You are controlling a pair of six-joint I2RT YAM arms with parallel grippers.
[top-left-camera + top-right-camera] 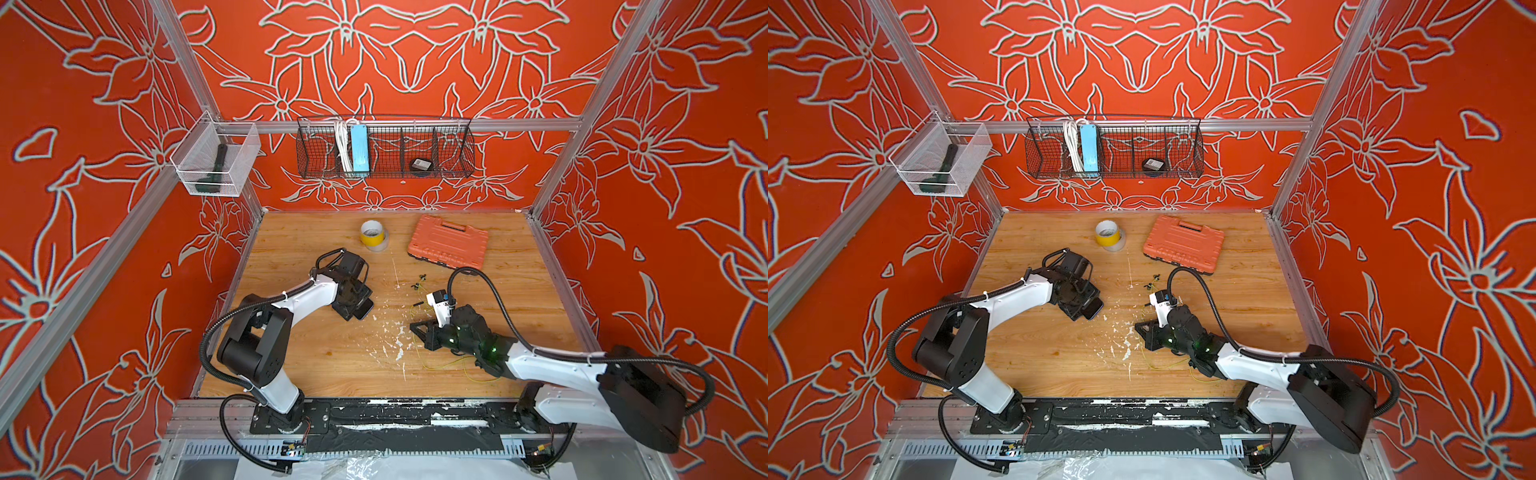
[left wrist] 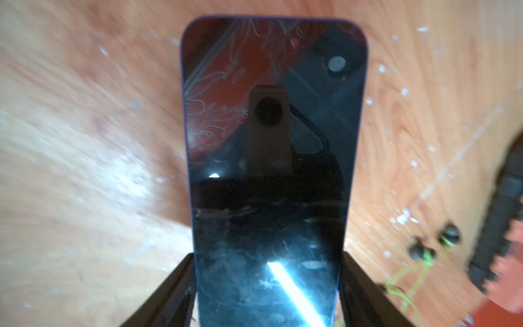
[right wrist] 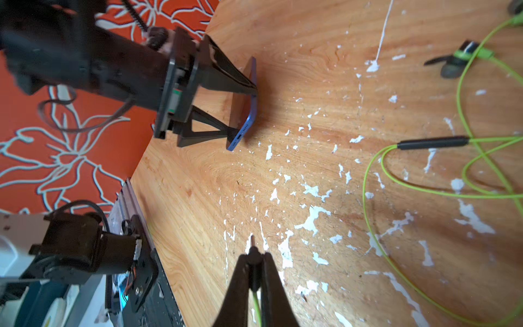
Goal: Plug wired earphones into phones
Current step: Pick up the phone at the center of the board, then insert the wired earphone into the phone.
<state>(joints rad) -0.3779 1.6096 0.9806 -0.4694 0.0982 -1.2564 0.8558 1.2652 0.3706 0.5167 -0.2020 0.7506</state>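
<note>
The black phone [image 2: 268,141] sits between the fingers of my left gripper [image 2: 268,257], which press on its two long sides. In the right wrist view the phone [image 3: 246,119] is tilted off the wooden table [image 1: 332,365], and its short end with the port faces this camera. My right gripper [image 3: 254,256] is shut on the earphones' black plug [image 3: 254,250], whose metal tip sticks out past the fingertips. The yellow-green cable [image 3: 376,170] loops over the table with the black inline piece [image 3: 433,142]. The earbuds [image 1: 419,282] lie between the two arms. In both top views the grippers [image 1: 353,299] [image 1: 1138,328] are a short way apart.
An orange ribbed case [image 1: 449,241] and a yellow tape roll [image 1: 372,235] stand at the back of the table. On the back wall hangs a wire basket [image 1: 386,147], and on the left side a clear bin [image 1: 216,160]. White paint flecks cover the table's middle.
</note>
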